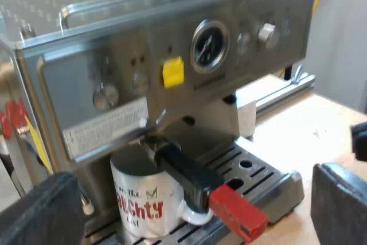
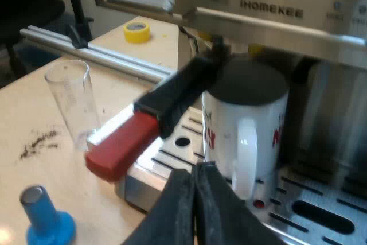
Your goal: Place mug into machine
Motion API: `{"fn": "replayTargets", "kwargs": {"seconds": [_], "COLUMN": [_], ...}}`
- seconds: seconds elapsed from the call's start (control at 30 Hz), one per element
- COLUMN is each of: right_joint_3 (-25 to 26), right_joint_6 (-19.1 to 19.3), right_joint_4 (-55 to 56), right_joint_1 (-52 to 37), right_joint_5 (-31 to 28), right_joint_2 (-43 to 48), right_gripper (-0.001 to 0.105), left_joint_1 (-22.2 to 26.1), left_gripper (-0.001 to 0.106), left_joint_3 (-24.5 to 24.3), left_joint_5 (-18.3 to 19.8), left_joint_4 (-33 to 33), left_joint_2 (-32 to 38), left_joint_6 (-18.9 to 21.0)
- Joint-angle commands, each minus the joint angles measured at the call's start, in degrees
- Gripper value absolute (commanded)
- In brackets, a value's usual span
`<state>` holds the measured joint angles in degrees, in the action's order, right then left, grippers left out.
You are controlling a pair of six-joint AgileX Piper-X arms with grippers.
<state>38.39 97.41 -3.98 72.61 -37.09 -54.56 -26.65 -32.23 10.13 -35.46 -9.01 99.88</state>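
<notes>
Stainless-steel espresso machine (image 1: 172,44) is standing on a pale wooden table (image 2: 34,101). It is showing a round gauge (image 1: 210,45) and a yellow square tag (image 1: 173,72) on its front panel.

White ceramic mug (image 2: 246,124) with red and black lettering is sitting upright on the slotted metal drip tray (image 1: 258,182), inside the machine's front bay. It is resting directly beneath the metal holder (image 2: 172,98), which is locked into the machine. The holder's dark handle is sticking out over the tray and ending in a red block. The mug's own handle is facing the right gripper (image 2: 195,190).

Right gripper is hovering well short of the mug and the tray. Its two black fingers are pressed together with nothing between them and are not touching the mug.

Left gripper (image 1: 192,199) is facing the machine's front with its fingers spread wide and gripping nothing. The mug and the red handle end are lying in the gap between them, farther off.

A dark shape is showing beyond one left finger, possibly part of the other arm; I cannot tell.

On the table near the tray: a clear cylindrical measuring glass (image 2: 71,101) is standing upright, a blue tamper (image 2: 43,219) is well apart from it, and dark coffee grounds (image 2: 37,142) are lying scattered between them. A yellow tape roll (image 2: 136,31) is lying beyond an aluminium rail (image 2: 97,55).
</notes>
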Motion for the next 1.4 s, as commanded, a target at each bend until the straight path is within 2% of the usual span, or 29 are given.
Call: {"fn": "replayTargets", "kwargs": {"seconds": [0.03,0.13,0.33,0.57,0.8,0.93,1.2,1.4], "right_joint_3": [2.44,6.9,11.62,15.07,21.55,24.79,26.61,26.61], "right_joint_6": [0.45,0.45,0.31,0.31,0.52,2.4,3.33,3.33], "right_joint_4": [-1.07,-1.07,-1.59,-5.31,-5.27,-5.27,-7.97,-9.26], "right_joint_1": [0.53,0.2,-0.34,-3.98,-6.55,-7.71,-9.49,-11.79], "right_joint_5": [-1.71,-3.33,-5.71,-5.45,-5.01,-5.11,-5.53,-5.97], "right_joint_2": [-1.08,-4.93,-11.96,-18.23,-24.4,-27.74,-30.12,-30.52], "right_gripper": [0.0,0.0,0.0,0.0,0.0,0.0,0.0,0.0], "left_joint_1": [-0.2,-0.2,-0.2,-0.2,-0.2,-0.2,-0.2,-0.2], "left_gripper": [0.081,0.081,0.081,0.081,0.081,0.081,0.081,0.081], "left_joint_3": [-1.72,-1.73,-1.73,-3.32,-5.11,-5.11,-5.11,-5.11], "left_joint_5": [1.24,2.5,2.55,2.55,2.55,2.55,2.55,2.55], "left_joint_4": [-0.54,-0.29,-0.29,-0.66,-0.66,-2.01,-8.58,-9.89], "left_joint_2": [0.18,0.18,0.18,0.18,0.18,0.18,0.18,0.18], "left_joint_6": [0.14,0.14,0.14,0.14,0.14,0.14,0.14,0.14]}}
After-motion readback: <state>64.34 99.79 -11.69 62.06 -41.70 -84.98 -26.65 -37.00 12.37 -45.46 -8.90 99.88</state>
